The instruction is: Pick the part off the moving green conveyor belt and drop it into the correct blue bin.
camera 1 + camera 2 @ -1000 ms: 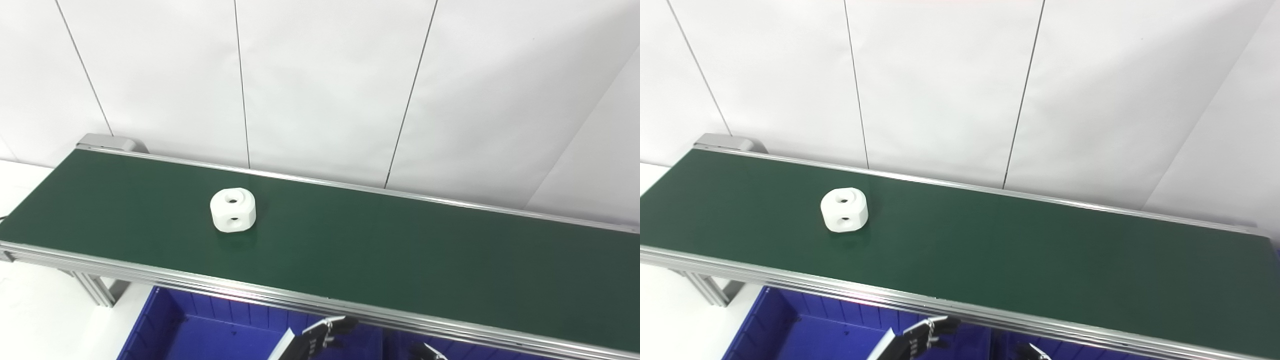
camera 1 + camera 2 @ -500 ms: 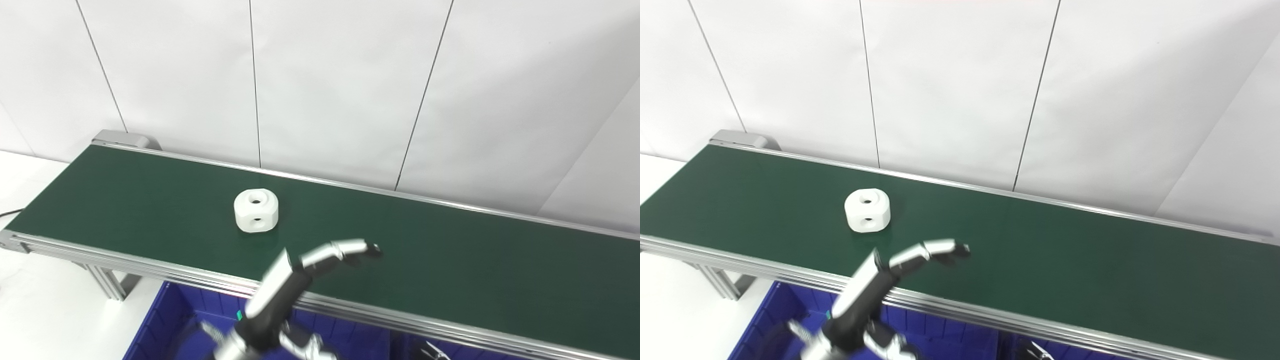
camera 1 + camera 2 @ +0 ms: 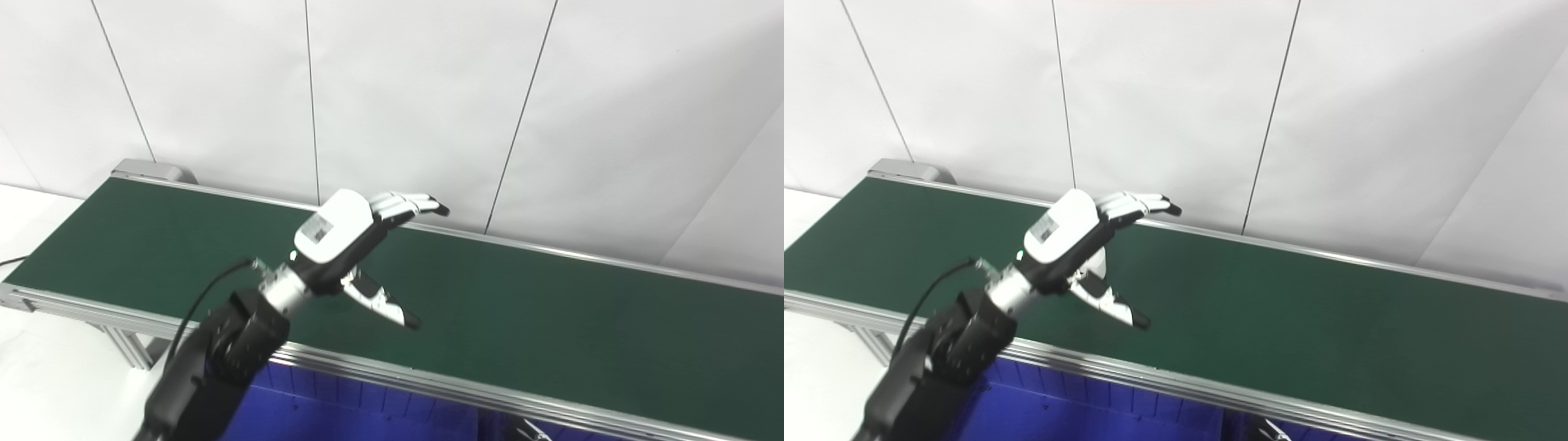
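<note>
Right now my left hand [image 3: 343,236] hovers over the green belt [image 3: 551,318], fingers [image 3: 407,205] and thumb spread wide, holding nothing. Behind it I glimpse only a white sliver of the part [image 3: 1098,264]. Below the belt's near rail, the blue bin [image 3: 1078,413] shows bare walls; its contents are hidden.

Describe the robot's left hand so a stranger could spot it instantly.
Find the long green conveyor belt below the white wall. Over its left half hangs the left hand, on a black arm. Its white back bears a label, and its black-tipped fingers are spread open.
</note>
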`<move>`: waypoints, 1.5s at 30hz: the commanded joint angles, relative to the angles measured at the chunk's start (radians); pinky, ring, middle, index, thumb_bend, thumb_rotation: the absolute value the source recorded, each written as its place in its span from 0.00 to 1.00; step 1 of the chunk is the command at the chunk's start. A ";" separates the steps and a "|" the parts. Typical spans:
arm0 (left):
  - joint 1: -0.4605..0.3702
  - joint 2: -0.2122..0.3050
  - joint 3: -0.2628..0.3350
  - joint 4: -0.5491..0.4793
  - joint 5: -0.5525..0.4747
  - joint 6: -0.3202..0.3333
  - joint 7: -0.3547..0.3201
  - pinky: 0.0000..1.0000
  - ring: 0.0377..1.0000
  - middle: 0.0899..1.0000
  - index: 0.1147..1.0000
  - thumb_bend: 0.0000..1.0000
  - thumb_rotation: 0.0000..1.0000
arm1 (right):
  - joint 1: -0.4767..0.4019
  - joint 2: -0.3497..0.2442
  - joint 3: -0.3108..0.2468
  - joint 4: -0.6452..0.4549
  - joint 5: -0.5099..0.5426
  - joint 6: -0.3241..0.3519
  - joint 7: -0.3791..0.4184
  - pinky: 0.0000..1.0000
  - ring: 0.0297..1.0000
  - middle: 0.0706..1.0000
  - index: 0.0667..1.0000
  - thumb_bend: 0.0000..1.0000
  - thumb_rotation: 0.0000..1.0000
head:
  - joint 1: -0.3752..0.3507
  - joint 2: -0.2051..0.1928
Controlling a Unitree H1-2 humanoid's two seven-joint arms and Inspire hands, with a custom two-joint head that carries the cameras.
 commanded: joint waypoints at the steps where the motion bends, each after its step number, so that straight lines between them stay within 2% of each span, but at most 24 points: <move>1: -0.082 0.019 -0.011 0.037 0.040 0.022 0.011 0.67 0.79 0.84 0.77 1.00 0.35 | -0.014 0.009 0.002 -0.014 0.006 -0.059 0.017 0.78 0.81 0.79 0.82 0.85 1.00 | 0.000 0.000; 6: -0.191 0.043 -0.049 0.196 0.119 0.072 0.025 0.66 0.79 0.84 0.76 1.00 0.32 | -0.016 0.010 0.007 -0.011 -0.008 -0.059 0.005 0.77 0.81 0.79 0.82 0.85 1.00 | -0.009 -0.002; 10: -0.265 0.059 -0.093 0.336 0.174 0.115 0.040 0.70 0.81 0.84 0.77 1.00 0.31 | -0.015 0.011 0.010 -0.012 -0.009 -0.059 0.006 0.77 0.81 0.79 0.82 0.84 1.00 | -0.015 -0.001; 15: -0.347 0.067 -0.144 0.521 0.190 0.147 0.059 0.70 0.82 0.84 0.76 1.00 0.31 | -0.012 0.013 0.015 -0.017 -0.014 -0.059 0.002 0.76 0.80 0.79 0.82 0.85 1.00 | -0.019 0.002; 19: -0.386 0.067 -0.183 0.625 0.176 0.153 0.052 0.66 0.81 0.82 0.77 1.00 0.30 | -0.009 0.011 0.023 -0.025 -0.021 -0.059 -0.001 0.75 0.80 0.78 0.83 0.84 1.00 | -0.023 0.005; 25: -0.423 0.072 -0.249 0.741 0.157 0.156 -0.005 0.67 0.81 0.83 0.79 1.00 0.34 | -0.004 0.011 0.033 -0.035 -0.025 -0.059 -0.009 0.75 0.80 0.78 0.83 0.85 1.00 | -0.029 0.010; 29: -0.440 0.066 -0.266 0.808 0.098 0.164 -0.103 0.70 0.83 0.84 0.79 1.00 0.32 | -0.003 0.010 0.040 -0.041 -0.026 -0.059 -0.008 0.75 0.79 0.78 0.84 0.85 1.00 | -0.033 0.015; 33: -0.441 0.064 -0.288 0.822 0.056 0.189 -0.189 0.69 0.84 0.85 0.80 1.00 0.30 | 0.000 0.011 0.046 -0.052 -0.023 -0.059 -0.006 0.73 0.78 0.78 0.84 0.83 1.00 | -0.038 0.020; 37: -0.433 0.056 -0.310 0.825 0.045 0.224 -0.219 0.61 0.75 0.80 0.73 0.99 0.23 | 0.000 0.009 0.048 -0.054 -0.015 -0.059 0.003 0.73 0.79 0.79 0.85 0.83 1.00 | -0.040 0.021; 38: -0.430 0.052 -0.318 0.832 0.052 0.229 -0.202 0.60 0.70 0.75 0.68 0.94 0.15 | 0.000 0.009 0.049 -0.055 -0.014 -0.059 0.004 0.74 0.79 0.79 0.85 0.83 1.00 | -0.041 0.021; 39: -0.425 0.044 -0.324 0.853 0.061 0.215 -0.146 0.59 0.69 0.74 0.67 0.93 0.14 | 0.002 0.010 0.049 -0.058 -0.013 -0.059 0.005 0.74 0.79 0.79 0.85 0.83 1.00 | -0.044 0.022; 40: -0.422 0.039 -0.329 0.870 0.065 0.204 -0.103 0.48 0.55 0.58 0.56 0.73 0.07 | 0.003 0.010 0.049 -0.060 -0.012 -0.059 0.005 0.74 0.79 0.78 0.85 0.83 1.00 | -0.044 0.022; 41: -0.419 0.033 -0.330 0.886 0.064 0.193 -0.063 0.42 0.48 0.49 0.50 0.63 0.04 | 0.004 0.009 0.050 -0.062 -0.014 -0.059 0.002 0.74 0.79 0.78 0.84 0.82 1.00 | -0.045 0.023; 43: -0.416 0.028 -0.330 0.904 0.051 0.178 -0.012 0.36 0.41 0.45 0.44 0.54 0.01 | 0.006 0.007 0.052 -0.064 -0.019 -0.059 -0.001 0.74 0.79 0.78 0.84 0.82 1.00 | -0.045 0.024; 45: -0.415 0.025 -0.328 0.916 0.037 0.159 0.028 0.34 0.39 0.43 0.43 0.53 0.00 | 0.007 0.005 0.054 -0.067 -0.021 -0.059 -0.003 0.74 0.79 0.78 0.85 0.82 1.00 | -0.044 0.024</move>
